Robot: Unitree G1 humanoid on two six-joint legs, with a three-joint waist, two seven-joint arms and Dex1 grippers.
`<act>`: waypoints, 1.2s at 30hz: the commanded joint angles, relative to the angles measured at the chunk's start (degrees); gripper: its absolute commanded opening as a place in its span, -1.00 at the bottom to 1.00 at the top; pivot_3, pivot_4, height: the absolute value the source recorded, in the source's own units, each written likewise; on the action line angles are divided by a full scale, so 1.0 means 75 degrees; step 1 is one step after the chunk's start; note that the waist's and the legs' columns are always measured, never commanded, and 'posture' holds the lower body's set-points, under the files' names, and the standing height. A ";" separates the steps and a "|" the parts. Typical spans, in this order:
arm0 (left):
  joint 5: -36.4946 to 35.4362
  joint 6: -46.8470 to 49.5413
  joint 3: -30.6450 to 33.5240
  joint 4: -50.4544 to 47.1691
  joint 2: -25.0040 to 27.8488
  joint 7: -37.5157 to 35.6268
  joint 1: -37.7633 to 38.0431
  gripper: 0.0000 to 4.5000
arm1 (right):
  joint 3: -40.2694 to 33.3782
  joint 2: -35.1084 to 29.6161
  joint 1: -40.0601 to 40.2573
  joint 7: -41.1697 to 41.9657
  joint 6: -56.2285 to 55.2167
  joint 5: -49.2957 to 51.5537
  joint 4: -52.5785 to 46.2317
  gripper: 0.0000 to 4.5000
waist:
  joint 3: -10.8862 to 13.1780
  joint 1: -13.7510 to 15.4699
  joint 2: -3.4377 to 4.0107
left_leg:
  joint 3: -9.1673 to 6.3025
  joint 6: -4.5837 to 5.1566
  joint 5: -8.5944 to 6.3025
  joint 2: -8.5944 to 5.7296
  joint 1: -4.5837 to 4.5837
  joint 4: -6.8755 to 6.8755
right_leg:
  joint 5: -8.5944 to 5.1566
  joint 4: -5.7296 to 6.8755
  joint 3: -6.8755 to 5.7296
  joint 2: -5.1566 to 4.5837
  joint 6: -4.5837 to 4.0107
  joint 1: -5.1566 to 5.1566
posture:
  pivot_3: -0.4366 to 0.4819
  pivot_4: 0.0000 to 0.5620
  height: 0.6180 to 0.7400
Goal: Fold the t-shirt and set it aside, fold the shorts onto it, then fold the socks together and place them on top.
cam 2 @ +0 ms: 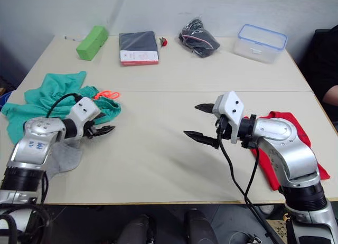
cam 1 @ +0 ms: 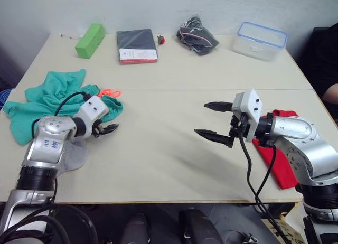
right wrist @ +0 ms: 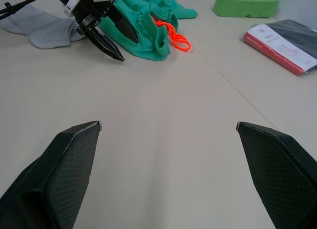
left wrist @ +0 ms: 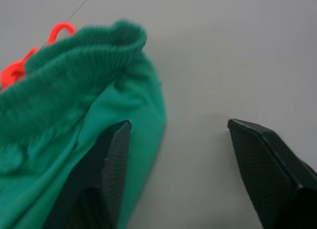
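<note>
The teal shorts (cam 1: 53, 96) lie crumpled at the table's left, their orange drawstring (cam 1: 109, 93) trailing toward the middle. My left gripper (cam 1: 110, 129) hovers open at the shorts' near right edge; in the left wrist view one finger (left wrist: 111, 164) rests over the waistband fabric (left wrist: 74, 90) and the other stands over bare table. Grey socks (cam 1: 74, 154) lie under my left forearm. The red t-shirt (cam 1: 282, 170) lies folded at the right front, partly under my right arm. My right gripper (cam 1: 203, 119) is open and empty above the table's middle.
Along the far edge of the table (cam 1: 169, 159) sit a green block (cam 1: 90, 40), a dark book (cam 1: 137, 45), a black bundle with pink trim (cam 1: 197, 35) and a clear lidded box (cam 1: 261, 40). A person's arm (cam 1: 330, 91) shows at the right edge.
</note>
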 commanded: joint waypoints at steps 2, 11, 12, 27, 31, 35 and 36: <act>0.0213 -0.0380 0.0088 0.0255 0.0169 0.0303 -0.0127 0.97 | 0.0037 0.0105 -0.0207 0.0071 -0.0082 0.0128 -0.0087 1.00 | 0.0000 0.0066 0.0000 | 0.0000 0.0004 -0.0003 -0.0003 0.0000 0.0001 | 0.0000 -0.0003 -0.0001 -0.0001 0.0000 0.0001 | -0.05 -0.47 1.00; 0.0995 -0.1236 -0.0790 0.2384 -0.0012 0.0491 -0.1156 0.89 | 0.0185 0.0213 -0.0384 0.0103 -0.0143 0.0086 -0.0065 1.00 | -0.0001 0.0147 0.0001 | 0.0004 0.0009 -0.0005 -0.0009 0.0004 0.0008 | 0.0000 -0.0001 -0.0002 -0.0004 0.0000 0.0002 | -0.05 -0.47 1.00; 0.0983 -0.1285 -0.0797 0.2596 -0.0051 0.0481 -0.1250 0.79 | 0.0190 0.0220 -0.0396 0.0093 -0.0136 0.0088 -0.0079 1.00 | -0.0002 0.0143 0.0002 | 0.0005 0.0009 -0.0005 -0.0008 0.0004 0.0007 | 0.0000 -0.0001 -0.0001 -0.0003 0.0000 0.0001 | -0.05 -0.47 1.00; 0.0333 -0.1444 -0.0839 0.2274 -0.0200 -0.0909 -0.1649 -0.99 | 0.0142 0.0113 -0.0251 0.0157 -0.0218 0.0095 -0.0209 1.00 | -0.0002 0.0130 0.0003 | 0.0008 0.0002 -0.0001 -0.0004 0.0008 0.0011 | 0.0000 0.0009 0.0000 0.0001 -0.0001 -0.0001 | -0.05 -0.47 1.00; 0.0170 -0.1332 -0.1486 0.0947 -0.0521 -0.2024 -0.2190 -0.99 | 0.0200 -0.0170 -0.0066 0.0504 -0.0380 -0.0031 -0.0235 1.00 | -0.0002 0.0220 0.0002 | -0.0002 0.0004 -0.0002 -0.0010 -0.0007 0.0013 | 0.0000 0.0009 -0.0011 -0.0008 -0.0001 -0.0001 | -0.05 -0.47 1.00; -0.0036 -0.1352 -0.2193 0.0078 -0.1128 -0.2960 -0.2796 -0.99 | 0.0056 -0.0505 0.0244 0.0781 -0.0438 0.0007 -0.0370 1.00 | -0.0002 0.0341 0.0001 | -0.0008 0.0013 -0.0007 -0.0018 -0.0027 0.0022 | 0.0000 0.0004 -0.0016 -0.0012 0.0000 -0.0001 | -0.05 -0.47 1.00; -0.0062 -0.1408 -0.2384 -0.0062 -0.1325 -0.3132 -0.2917 -0.99 | -0.0004 -0.0591 0.0339 0.0829 -0.0456 0.0011 -0.0407 1.00 | -0.0002 0.0343 0.0001 | -0.0007 0.0015 -0.0008 -0.0020 -0.0027 0.0022 | 0.0000 0.0005 -0.0014 -0.0012 0.0000 -0.0002 | -0.05 -0.47 1.00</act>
